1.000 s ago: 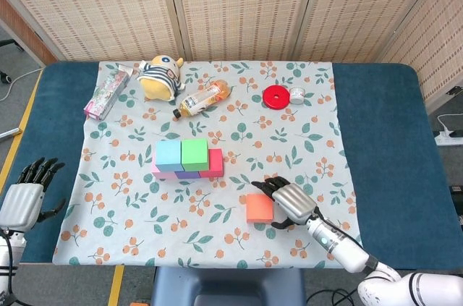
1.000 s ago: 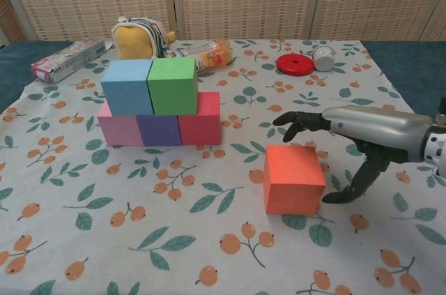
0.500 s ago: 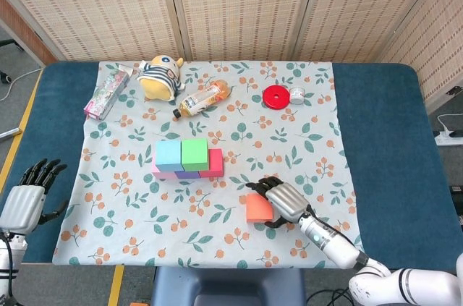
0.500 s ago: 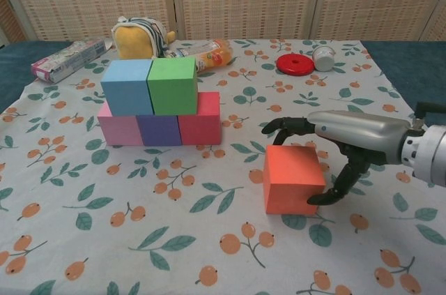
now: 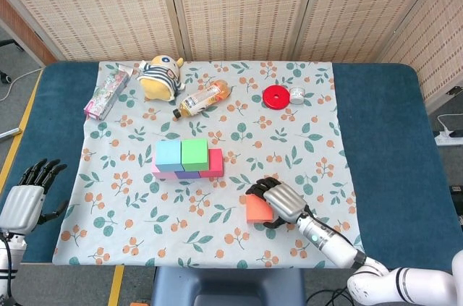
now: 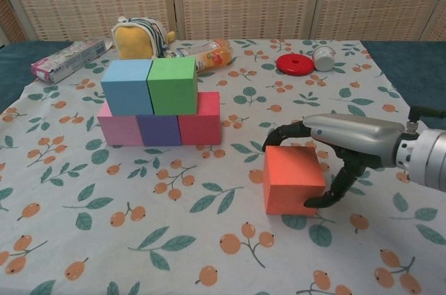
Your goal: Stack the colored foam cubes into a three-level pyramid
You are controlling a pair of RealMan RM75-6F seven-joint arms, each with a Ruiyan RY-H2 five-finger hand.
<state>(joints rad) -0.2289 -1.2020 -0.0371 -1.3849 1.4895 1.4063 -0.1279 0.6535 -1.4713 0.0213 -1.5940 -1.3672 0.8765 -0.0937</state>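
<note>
An orange cube (image 5: 257,208) (image 6: 293,180) rests on the floral cloth, in front and to the right of the stack. My right hand (image 5: 281,201) (image 6: 334,141) wraps it: fingers curl over its far top edge and the thumb is at its near side. The stack has a pink cube (image 6: 120,130), a purple cube (image 6: 159,130) and a crimson cube (image 6: 201,124) in a row, with a blue cube (image 5: 168,153) (image 6: 127,86) and a green cube (image 5: 194,152) (image 6: 172,84) on top. My left hand (image 5: 25,194) hangs off the table's left front corner, fingers spread, holding nothing.
At the back of the cloth lie a pink packet (image 5: 108,90), a striped plush toy (image 5: 160,76), a bottle on its side (image 5: 202,98), a red disc (image 5: 275,95) and a small white jar (image 5: 296,95). Blue table surface (image 5: 383,139) flanks the cloth.
My right hand has moved left onto the orange cube and its fingers have curled down around it. The cube, the stack and my left hand have stayed put.
</note>
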